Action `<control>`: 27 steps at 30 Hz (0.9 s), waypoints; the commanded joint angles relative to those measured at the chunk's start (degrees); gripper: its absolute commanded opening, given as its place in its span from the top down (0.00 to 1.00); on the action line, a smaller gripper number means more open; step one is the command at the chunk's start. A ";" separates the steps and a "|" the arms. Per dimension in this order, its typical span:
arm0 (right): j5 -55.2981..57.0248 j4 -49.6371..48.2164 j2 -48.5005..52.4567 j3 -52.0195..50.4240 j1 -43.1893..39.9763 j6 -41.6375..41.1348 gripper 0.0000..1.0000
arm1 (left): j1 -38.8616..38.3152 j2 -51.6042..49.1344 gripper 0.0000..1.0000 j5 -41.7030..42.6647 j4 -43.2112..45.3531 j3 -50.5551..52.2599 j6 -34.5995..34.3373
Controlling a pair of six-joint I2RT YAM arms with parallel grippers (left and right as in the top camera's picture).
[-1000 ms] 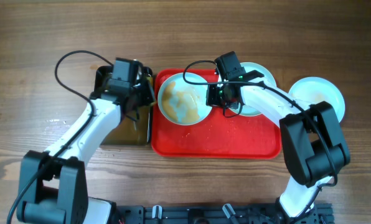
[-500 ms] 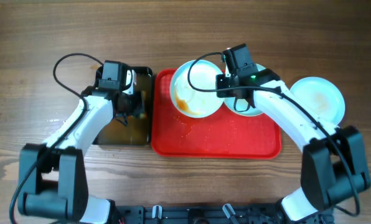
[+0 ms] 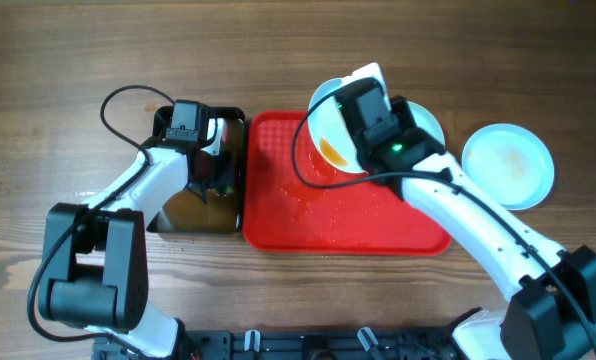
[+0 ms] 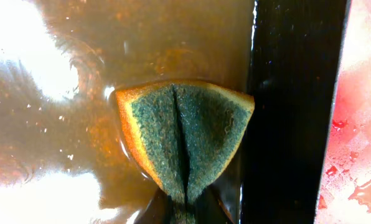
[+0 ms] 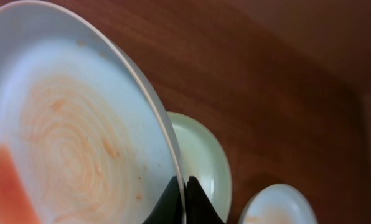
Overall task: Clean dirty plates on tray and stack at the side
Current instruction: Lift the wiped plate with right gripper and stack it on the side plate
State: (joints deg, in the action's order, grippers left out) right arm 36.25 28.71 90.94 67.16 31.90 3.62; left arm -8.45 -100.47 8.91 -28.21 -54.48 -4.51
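On the wooden desk (image 3: pixel 58 60) the red tray (image 3: pixel 378 235) sits centre, with a black bin (image 3: pixel 193 215) of brown water just left. The right hand (image 5: pixel 184 200) is clamped on the rim of a smeared plate (image 3: pixel 328 140), tilted over the tray's far edge. A second plate (image 3: pixel 430 120) lies at its far right corner and a third plate (image 3: pixel 508 165) on the desk to the right. The left hand (image 4: pixel 185 208) pinches a green sponge (image 4: pixel 185 137) in the bin.
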 commanded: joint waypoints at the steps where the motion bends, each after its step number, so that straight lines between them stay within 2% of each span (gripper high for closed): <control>1: 10.75 -1.84 -1.49 0.00 3.28 3.98 0.96 | 0.37 -1.36 0.96 0.48 0.52 0.20 1.51; 10: 19.65 -7.50 -1.49 0.00 9.88 9.27 0.96 | 0.37 -1.36 0.94 0.48 0.52 0.20 1.51; 14: 19.69 -9.73 -1.49 0.00 11.15 12.90 0.96 | 0.37 -1.36 0.94 0.48 0.52 0.20 1.51; 18: 20.72 -10.49 -1.49 0.00 11.37 12.00 0.96 | 0.37 -1.36 0.94 0.48 0.52 0.20 1.51; 21: 20.68 -10.69 -1.49 0.00 11.04 6.71 0.96 | 0.37 -1.36 0.94 0.48 0.50 0.20 1.49; 23: 18.69 -9.68 -1.49 0.00 9.84 0.24 0.96 | 0.37 -1.36 0.94 0.48 0.50 0.20 1.49; 27: 1.33 -3.67 -1.49 0.00 2.40 -17.16 0.96 | 0.37 -1.36 0.94 0.48 0.48 0.20 1.49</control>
State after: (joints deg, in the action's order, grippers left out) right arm 50.02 22.35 90.78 67.16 39.97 2.57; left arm -8.45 -100.53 8.91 -28.08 -54.48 -4.10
